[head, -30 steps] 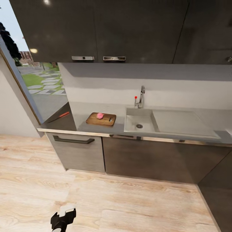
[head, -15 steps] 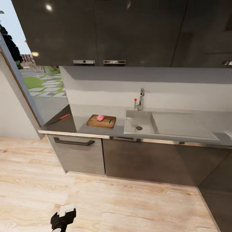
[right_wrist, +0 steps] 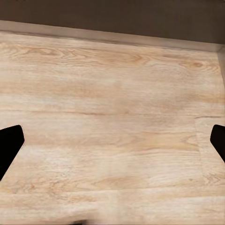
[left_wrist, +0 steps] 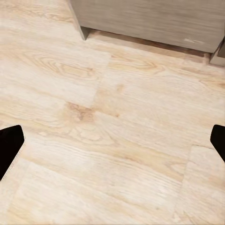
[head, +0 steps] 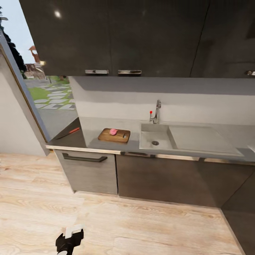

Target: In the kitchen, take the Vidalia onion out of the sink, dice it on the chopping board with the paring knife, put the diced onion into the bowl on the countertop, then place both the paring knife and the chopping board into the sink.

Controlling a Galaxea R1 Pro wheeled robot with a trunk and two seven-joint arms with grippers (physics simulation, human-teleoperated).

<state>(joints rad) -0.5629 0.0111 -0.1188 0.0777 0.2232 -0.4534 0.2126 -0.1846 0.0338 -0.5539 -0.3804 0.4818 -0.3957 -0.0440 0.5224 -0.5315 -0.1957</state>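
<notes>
The robot stands back from the countertop (head: 106, 143), out on the wooden floor (head: 42, 198), and nothing of the task is within reach. The chopping board (head: 114, 135) lies on the worktop just beside the sink (head: 156, 140), and a small pink thing, apparently the onion (head: 113, 131), sits on it; the basin looks bare apart from its drain. The paring knife (head: 69, 132) lies well apart from the board, on the dark corner stretch by the window. The white edge at the far right of the worktop may be the bowl (head: 252, 146), too cut off to tell. The left gripper (left_wrist: 112, 140) hangs low over the floor, its dark fingertips (left_wrist: 9, 145) far apart and holding nothing; the right gripper (right_wrist: 112, 140) is likewise spread wide and empty. The main risk is a poor approach: stopping too far right would leave the knife beyond the left arm's reach, and rolling in too close could knock the base against the cabinet fronts (head: 141, 177)
</notes>
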